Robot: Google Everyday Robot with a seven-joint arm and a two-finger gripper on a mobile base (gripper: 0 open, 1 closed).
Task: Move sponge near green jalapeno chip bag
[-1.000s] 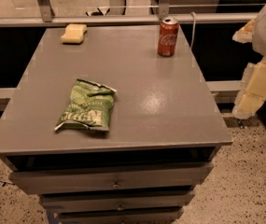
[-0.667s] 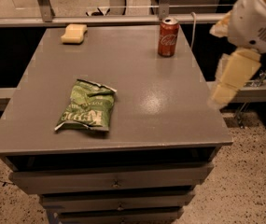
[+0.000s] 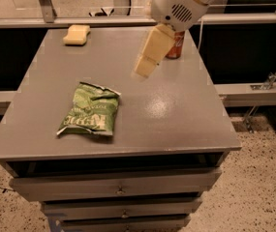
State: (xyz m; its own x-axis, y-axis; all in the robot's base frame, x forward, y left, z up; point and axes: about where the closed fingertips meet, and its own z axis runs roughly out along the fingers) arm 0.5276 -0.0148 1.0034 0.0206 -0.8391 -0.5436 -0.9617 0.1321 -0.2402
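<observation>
The gripper has swung in from beyond the desk's right edge and now hangs above its far middle, just in front of the red can (spread or closed, I cannot tell from this side). The sponge lies flat at the far left corner, well apart from the green jalapeno chip bag near the front. It should be light, soft and grippy. A pinch across its short sides at mid-length looks best.
</observation>
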